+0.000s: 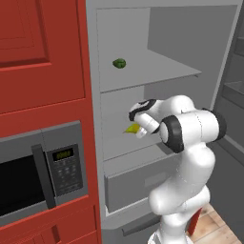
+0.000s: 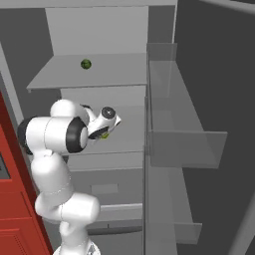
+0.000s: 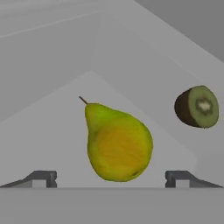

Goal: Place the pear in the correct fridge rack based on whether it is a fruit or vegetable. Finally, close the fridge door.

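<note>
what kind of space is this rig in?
A rendered home kitchen, most likely: red cabinet doors with a built-in microwave beside an open fridge, its fridge door swung wide. On a rack lie the pear and a halved kiwi.

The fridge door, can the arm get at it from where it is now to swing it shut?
Probably yes. The fridge door stands wide open beside the arm, and nothing lies between them. The gripper has its jaws apart on either side of the pear on the shelf, so it must back out first.
</note>
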Controlling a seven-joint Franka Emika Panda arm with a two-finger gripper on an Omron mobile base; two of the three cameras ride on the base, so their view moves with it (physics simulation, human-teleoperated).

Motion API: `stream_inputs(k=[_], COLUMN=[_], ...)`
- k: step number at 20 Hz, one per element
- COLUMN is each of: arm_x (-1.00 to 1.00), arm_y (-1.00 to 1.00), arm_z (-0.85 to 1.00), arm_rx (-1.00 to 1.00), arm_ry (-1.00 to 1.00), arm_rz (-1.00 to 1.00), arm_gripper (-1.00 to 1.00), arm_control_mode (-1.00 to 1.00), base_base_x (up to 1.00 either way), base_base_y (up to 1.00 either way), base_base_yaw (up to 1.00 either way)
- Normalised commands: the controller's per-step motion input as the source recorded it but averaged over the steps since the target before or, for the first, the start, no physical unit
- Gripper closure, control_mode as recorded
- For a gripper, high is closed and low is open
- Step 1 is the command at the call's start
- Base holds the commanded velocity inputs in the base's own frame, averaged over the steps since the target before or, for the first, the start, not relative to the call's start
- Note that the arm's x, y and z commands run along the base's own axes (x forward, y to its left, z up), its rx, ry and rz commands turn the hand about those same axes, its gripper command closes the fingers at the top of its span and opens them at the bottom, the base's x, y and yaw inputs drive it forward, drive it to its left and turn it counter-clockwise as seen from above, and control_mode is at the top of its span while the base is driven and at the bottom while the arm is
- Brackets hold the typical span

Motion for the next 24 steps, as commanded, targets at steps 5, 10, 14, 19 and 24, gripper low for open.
stream_inputs(k=[5,10,14,19,24], arm_x=[-0.35,-0.9,-1.0,-1.0,-0.99], arm_y=[0.02,0.0,0.0,0.0,0.0], arm_z=[0.54,0.58,0.65,0.62,0.69], arm_rx=[-0.01,0.0,0.0,0.0,0.0], arm_ry=[-0.05,-0.06,0.04,0.08,0.14], arm_rz=[-0.01,-0.06,-0.09,-0.09,-0.1], arm_gripper=[-1.0,-1.0,-1.0,-1.0,-1.0], arm_control_mode=[-1.0,-1.0,-1.0,-1.0,-1.0], base_base_x=[0.0,0.0,0.0,0.0,0.0], base_base_y=[0.0,0.0,0.0,0.0,0.0], base_base_yaw=[0.0,0.0,0.0,0.0,0.0])
